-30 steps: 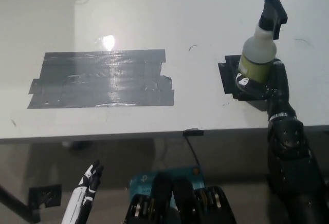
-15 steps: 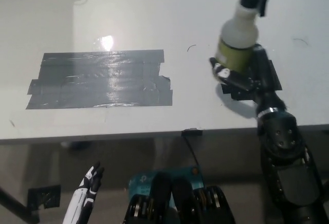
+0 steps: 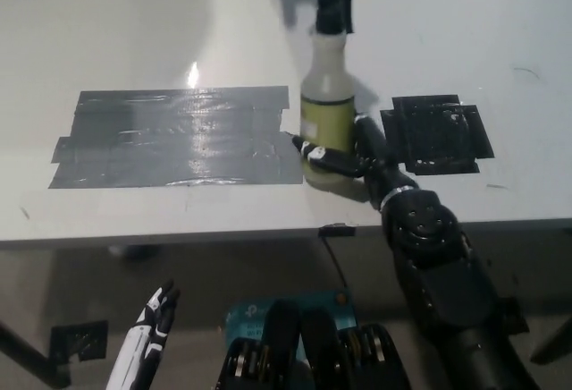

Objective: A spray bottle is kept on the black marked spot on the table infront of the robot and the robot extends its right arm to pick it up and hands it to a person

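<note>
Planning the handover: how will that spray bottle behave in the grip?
The spray bottle is tall and narrow, so probably tippy. The right hand holds only its base, so it may wobble. Liquid fills the lower part, so it is likely bottom-heavy.

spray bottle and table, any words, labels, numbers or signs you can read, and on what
None can be read.
Spray bottle, held in the right hand: no print visible.
Grey tape patch: blank.
Black marked spot: blank.
Table: only faint scuffs.
</note>
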